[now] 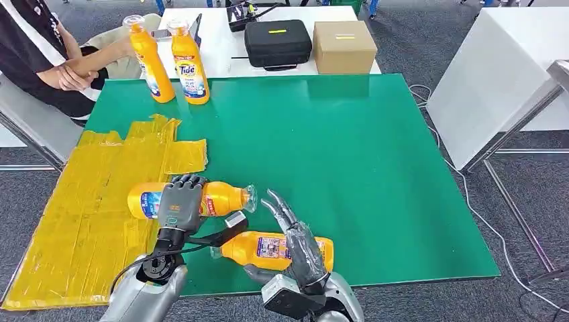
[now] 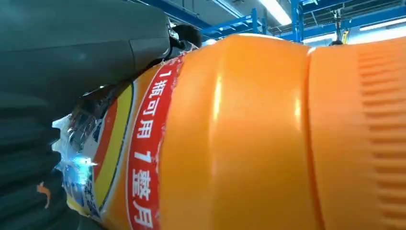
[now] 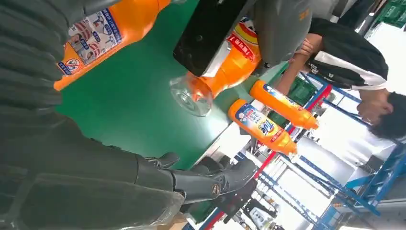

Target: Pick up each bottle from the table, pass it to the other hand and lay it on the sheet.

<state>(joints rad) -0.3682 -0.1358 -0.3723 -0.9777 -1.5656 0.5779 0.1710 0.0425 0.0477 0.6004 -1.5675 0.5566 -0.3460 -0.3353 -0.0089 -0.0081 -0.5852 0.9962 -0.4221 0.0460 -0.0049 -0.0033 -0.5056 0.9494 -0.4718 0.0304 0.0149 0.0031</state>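
Lower left of head view: left hand (image 1: 180,203) grips a horizontal bottle (image 1: 225,198) at the yellow sheet (image 1: 87,201) edge. Right hand (image 1: 298,245), fingers spread and holding nothing, hovers over a second lying bottle (image 1: 258,248).

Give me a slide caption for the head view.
Left hand grips a lying orange detergent bottle beside the yellow sheet; right hand open.

Left hand (image 1: 180,204) fingers curled in a grip, right hand (image 1: 300,245) open, fingers spread upward
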